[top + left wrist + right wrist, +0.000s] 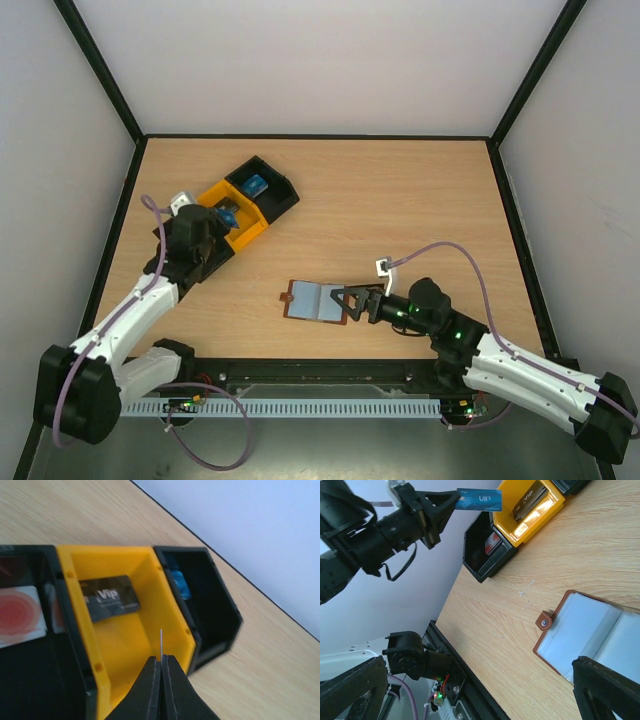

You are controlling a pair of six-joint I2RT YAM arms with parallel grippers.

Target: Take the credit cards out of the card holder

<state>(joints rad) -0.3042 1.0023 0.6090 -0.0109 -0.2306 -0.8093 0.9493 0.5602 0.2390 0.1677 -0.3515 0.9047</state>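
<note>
The brown card holder [312, 300] lies open on the table, its pale blue-grey pockets [592, 625] facing up. My right gripper [350, 303] stands open over its right edge, and both dark fingers show in the right wrist view. My left gripper [225, 218] is shut on a blue credit card [480, 500], held above the yellow tray [120, 650]; the left wrist view shows that card edge-on [161, 642]. A dark grey card [110, 597] lies in the yellow tray. A white card with a red blotch [17, 615] lies in the black tray beside it.
A second black tray [270, 188] joins the yellow one on its far side, with something blue [180, 582] inside. The three trays stand in a row at the table's back left. A black rail [320, 375] runs along the near edge.
</note>
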